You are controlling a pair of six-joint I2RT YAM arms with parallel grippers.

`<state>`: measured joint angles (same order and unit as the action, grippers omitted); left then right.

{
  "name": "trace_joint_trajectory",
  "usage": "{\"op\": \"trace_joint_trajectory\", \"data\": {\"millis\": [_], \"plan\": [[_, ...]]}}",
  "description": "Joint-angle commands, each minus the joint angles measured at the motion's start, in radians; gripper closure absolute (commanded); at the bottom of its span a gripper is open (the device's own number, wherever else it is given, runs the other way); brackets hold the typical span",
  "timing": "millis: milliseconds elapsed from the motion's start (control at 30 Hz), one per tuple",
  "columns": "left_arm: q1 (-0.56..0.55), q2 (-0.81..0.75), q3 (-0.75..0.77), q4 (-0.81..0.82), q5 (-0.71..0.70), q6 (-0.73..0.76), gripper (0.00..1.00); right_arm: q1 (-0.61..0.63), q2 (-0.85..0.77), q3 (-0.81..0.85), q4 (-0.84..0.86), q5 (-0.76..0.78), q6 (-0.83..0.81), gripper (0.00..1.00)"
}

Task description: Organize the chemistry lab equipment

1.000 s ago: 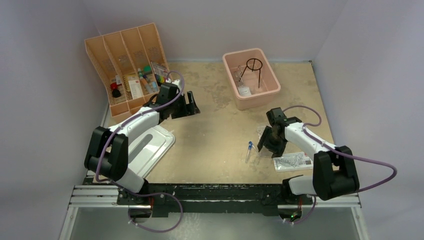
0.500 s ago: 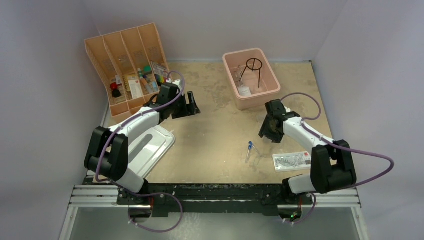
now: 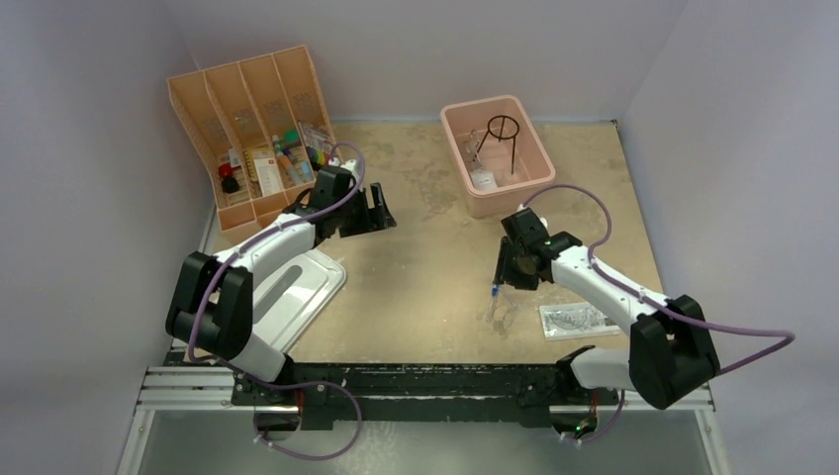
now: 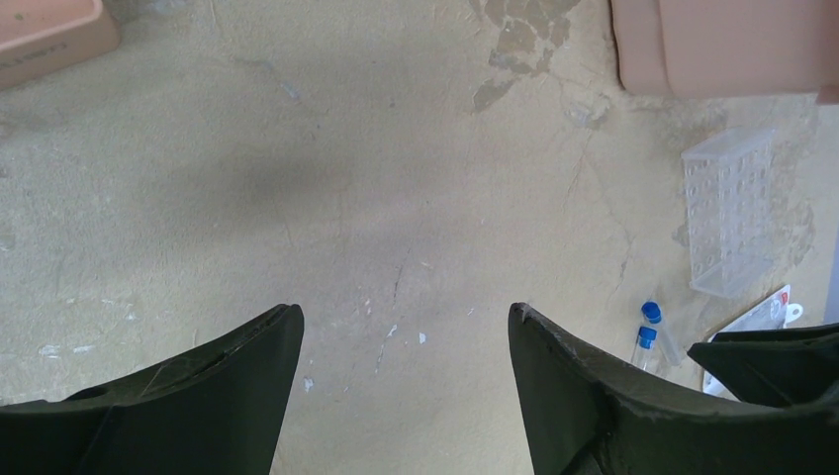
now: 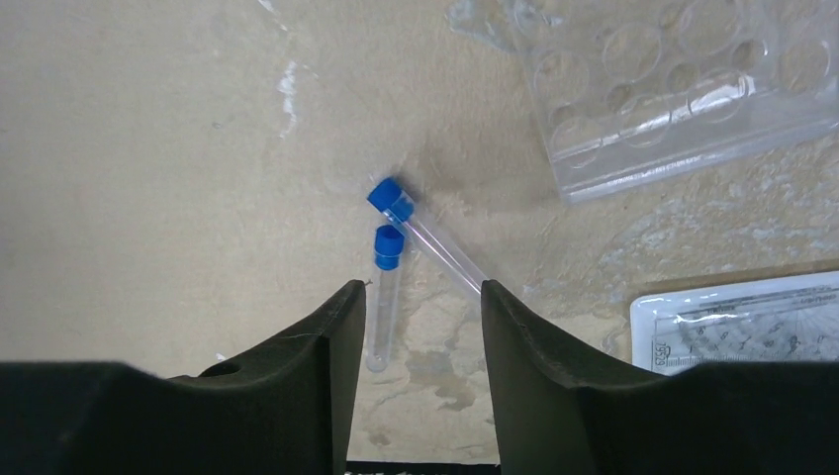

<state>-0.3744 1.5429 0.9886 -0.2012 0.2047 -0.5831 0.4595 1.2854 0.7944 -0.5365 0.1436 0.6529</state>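
Nearest the arms' bases, at the lower right of the overhead view, a clear packet (image 3: 579, 319) lies flat on the worktop (image 3: 425, 247). The right tool (image 3: 510, 269), which hung just beside it a second ago, has swung up and to the left. It now sits over two blue-capped tubes (image 5: 386, 287) lying loose near the frame's centre. In its wrist view the jaws stand moderately apart with nothing between them, their tips on either side of the tubes' lower ends. This looks like lining up for a pick, with the tubes next to be put away. Beyond them, at the upper right of that view, lies the clear well rack (image 5: 683, 89). Further up and left in the overhead view, the left tool (image 3: 381, 210) has not moved, and its jaws are wide and empty. Farthest off, the pink tub (image 3: 510, 201) holds the black wire tripod (image 3: 503, 134), and the orange divided tray (image 3: 213, 109) fills the upper left.
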Motion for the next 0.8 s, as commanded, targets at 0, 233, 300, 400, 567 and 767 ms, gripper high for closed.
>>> {"op": "trace_joint_trajectory", "data": {"millis": [0, 233, 300, 400, 567, 767], "plan": [[-0.004, -0.046, -0.011, 0.037, 0.002, -0.007, 0.25, 0.009, 0.033, -0.017, -0.051, 0.013, 0.031, 0.52], [-0.004, -0.053, -0.016, 0.037, 0.002, -0.008, 0.25, 0.011, 0.113, -0.006, -0.066, -0.013, 0.015, 0.54], [-0.004, -0.056, -0.015, 0.036, 0.000, -0.009, 0.25, 0.014, 0.132, -0.009, -0.060, -0.015, 0.012, 0.54], [-0.004, -0.062, -0.017, 0.037, -0.009, -0.009, 0.25, 0.014, 0.155, -0.003, -0.060, 0.000, 0.010, 0.55], [-0.004, -0.061, -0.017, 0.037, -0.010, -0.009, 0.26, 0.013, 0.176, -0.001, -0.030, 0.024, -0.009, 0.61], [-0.004, -0.059, -0.013, 0.037, -0.018, -0.010, 0.26, 0.013, 0.252, 0.021, 0.030, 0.074, -0.053, 0.62]]}}
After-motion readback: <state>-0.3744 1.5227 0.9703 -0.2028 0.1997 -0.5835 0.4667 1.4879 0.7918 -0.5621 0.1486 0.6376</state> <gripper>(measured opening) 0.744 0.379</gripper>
